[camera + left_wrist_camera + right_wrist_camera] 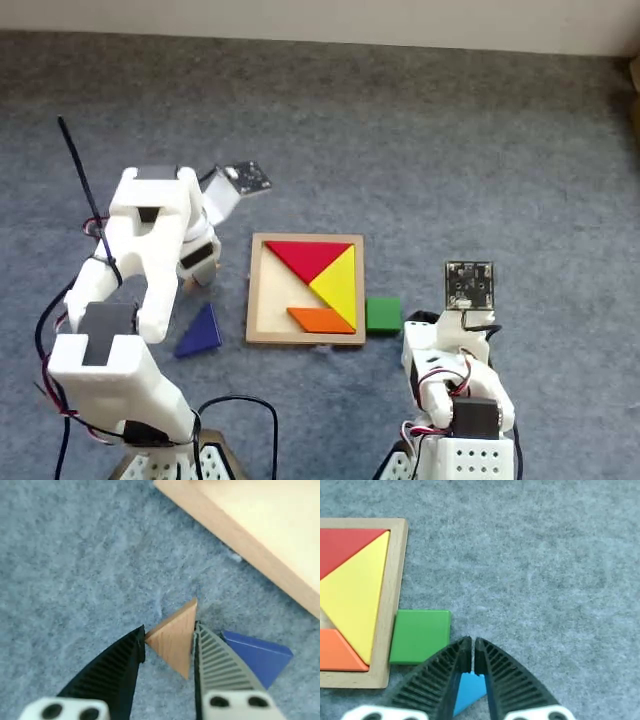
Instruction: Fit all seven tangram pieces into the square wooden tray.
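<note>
**Status.** The left end effector is closed on the tan triangle, one finger at its left corner and the other against the opposite side, just off the tray's left edge. I cannot tell whether the piece is lifted or resting on the counter. The right end effector is narrow, its jaws all but meeting above the light blue piece. Whether it pinches that piece is not determinable.

In the tray lie the red triangle, yellow triangle and orange piece, with the left half bare. Four pieces are judged outstanding.

**Risks.**
- The grip bears on a corner and the side opposite it, so squeeze force could let the tan triangle pivot. Then it would reach the tray misaligned.
- The navy triangle lies just beside the grey finger, and a sideways move may drag it.
- The tray has a raised rim. A piece carried low would catch it and shift the tray or the seated pieces.
- The green square touches the tray's right rim, leaving no room for a finger on that side.
- The counter covering is soft pile. Flat pieces sit into it, so low edges are hard to get under.

**Materials.**
- Tray: pale unfinished wood, square, with a shallow recess.
- Pieces: thin flat slabs with sharp corners. The tan one shows bare wood grain; the others are painted smooth and matt.
- Fingers: ribbed plastic, one black and one grey on the left arm.
- Counter: grey, fibrous, carpet-like.
</note>
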### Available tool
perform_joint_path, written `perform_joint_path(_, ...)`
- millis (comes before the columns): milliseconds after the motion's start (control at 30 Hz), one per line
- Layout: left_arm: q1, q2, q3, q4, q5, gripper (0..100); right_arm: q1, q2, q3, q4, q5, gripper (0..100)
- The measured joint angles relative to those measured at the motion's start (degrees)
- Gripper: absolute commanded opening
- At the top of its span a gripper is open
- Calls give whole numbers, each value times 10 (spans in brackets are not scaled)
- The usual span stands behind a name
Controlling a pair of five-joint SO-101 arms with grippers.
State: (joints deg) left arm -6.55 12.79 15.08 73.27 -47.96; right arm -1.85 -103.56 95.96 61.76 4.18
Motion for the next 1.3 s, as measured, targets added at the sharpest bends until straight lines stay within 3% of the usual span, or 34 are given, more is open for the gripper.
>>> perform_joint_path(267, 44, 0, -66, 78, 25, 116, 0, 0, 0, 0, 0, 27)
perform_joint_path(767, 238, 7, -71, 84, 59, 120, 0, 0, 0, 0, 0, 27)
perform_joint_path(1100, 305, 58, -81, 79, 59, 121, 0, 0, 0, 0, 0, 27)
perform_joint_path(1300, 312, 99, -128, 76, 59, 240, 0, 0, 0, 0, 0, 27)
